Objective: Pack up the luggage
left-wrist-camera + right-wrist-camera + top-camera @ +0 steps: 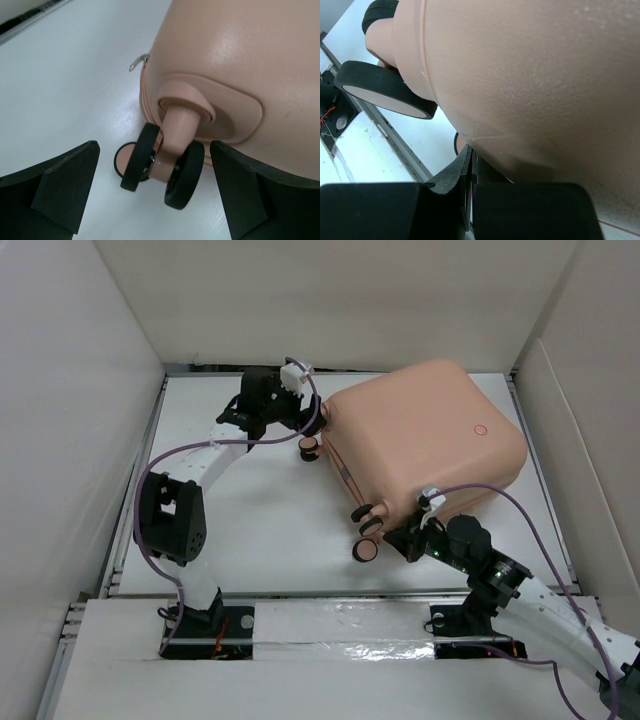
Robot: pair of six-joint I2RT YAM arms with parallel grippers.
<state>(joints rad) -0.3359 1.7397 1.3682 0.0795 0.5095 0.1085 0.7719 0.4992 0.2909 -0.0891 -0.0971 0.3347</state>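
luggage (420,430) on table (250,540), far right

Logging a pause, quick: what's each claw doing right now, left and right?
Left claw: open, straddling a caster wheel of the luggage, not clamped.
Right claw: closed, nothing seen in it, tip right by the luggage shell.

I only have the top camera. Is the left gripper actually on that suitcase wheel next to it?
Observer: No. The left gripper is open, with its fingers on either side of the caster and clear of it.
Operator: Is the suitcase zipped at that corner?
Observer: I can't tell. A zip pull sticks out from the seam there.
Operator: And the right gripper?
Observer: The right gripper is shut and empty, its tip close under the suitcase. I can't tell whether it touches.
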